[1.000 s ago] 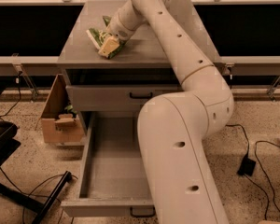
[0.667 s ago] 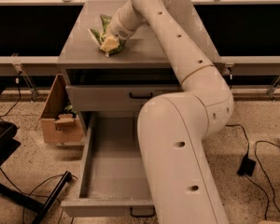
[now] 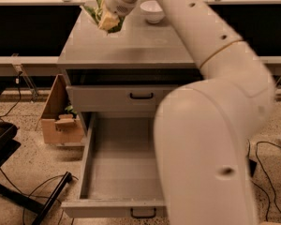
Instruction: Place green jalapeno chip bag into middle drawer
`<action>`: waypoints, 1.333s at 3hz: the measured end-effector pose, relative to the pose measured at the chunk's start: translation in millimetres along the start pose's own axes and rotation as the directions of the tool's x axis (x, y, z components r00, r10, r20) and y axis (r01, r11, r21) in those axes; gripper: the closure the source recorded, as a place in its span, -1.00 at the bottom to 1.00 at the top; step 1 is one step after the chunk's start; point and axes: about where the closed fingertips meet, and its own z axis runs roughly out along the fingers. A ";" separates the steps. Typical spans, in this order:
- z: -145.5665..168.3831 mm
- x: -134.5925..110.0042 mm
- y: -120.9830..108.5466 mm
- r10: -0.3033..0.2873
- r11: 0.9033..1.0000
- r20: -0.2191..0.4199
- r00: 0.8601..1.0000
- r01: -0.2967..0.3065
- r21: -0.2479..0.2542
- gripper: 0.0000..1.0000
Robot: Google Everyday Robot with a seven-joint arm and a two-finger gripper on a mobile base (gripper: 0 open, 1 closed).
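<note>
Bag [image 3: 97, 12], green and crinkled, sits bunched in the gripper [image 3: 107, 18] over the back left of the counter [image 3: 131, 50], well apart from the middle drawer [image 3: 122, 172] below. The claw looks clamped on the bag's upper part, with a pale edge showing at its tip.

The risks, as I judge them: foil is slick and the hold looks to be on a crumpled corner, so a quick swing could let it slide out onto the counter or floor. The drawer is pulled out low and in front, and the arm [image 3: 215, 125] hides its right side, so a release too far forward or right could miss the tray. The bowl [image 3: 151, 11] stands just beside the gripper and could be knocked.

Count: one bag, one bowl, two handled drawers in view, the top drawer [image 3: 112, 97] closed and the middle one open, and one cardboard box [image 3: 61, 125] on the floor.
</note>
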 end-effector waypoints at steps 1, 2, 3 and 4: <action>-71.5 -34.1 9.0 -0.062 0.995 0.026 0.998 0.060 0.081 1.00; -132.6 -77.2 35.3 0.010 0.987 0.159 0.987 -0.035 0.155 1.00; -172.4 -129.5 76.0 0.106 0.972 0.343 0.933 -0.169 0.162 1.00; -159.1 -136.3 134.7 0.174 0.968 0.440 0.881 -0.235 0.088 1.00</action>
